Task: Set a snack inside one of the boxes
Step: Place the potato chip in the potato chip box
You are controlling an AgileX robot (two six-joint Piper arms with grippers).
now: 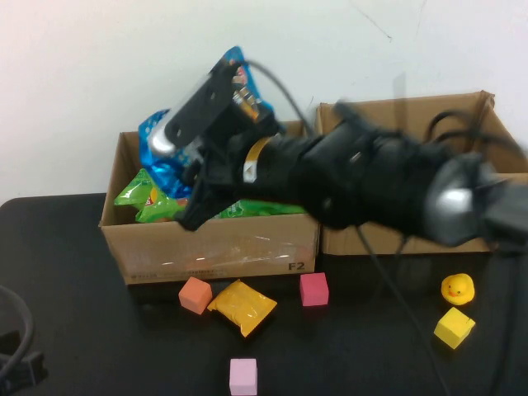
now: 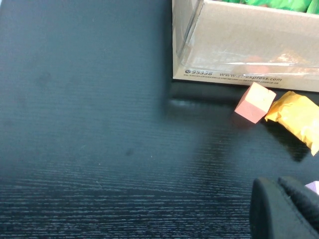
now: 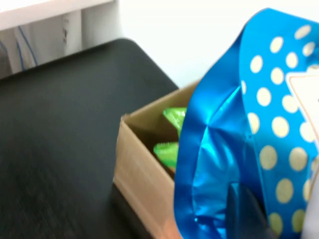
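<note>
The right gripper (image 1: 194, 177), closed on the blue polka-dot snack bag (image 1: 165, 148) above the left cardboard box (image 1: 206, 247), risks snagging the bag on the green packets (image 1: 140, 194) at release; the left gripper (image 2: 284, 209) is parked low at the table's near left, fingers shut on nothing.

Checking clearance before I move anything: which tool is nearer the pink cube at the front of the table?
Left. The left tool sits parked at the table's front-left edge, level with the pink cube. The right tool is farther back, holding the blue snack bag over the left box.
</note>
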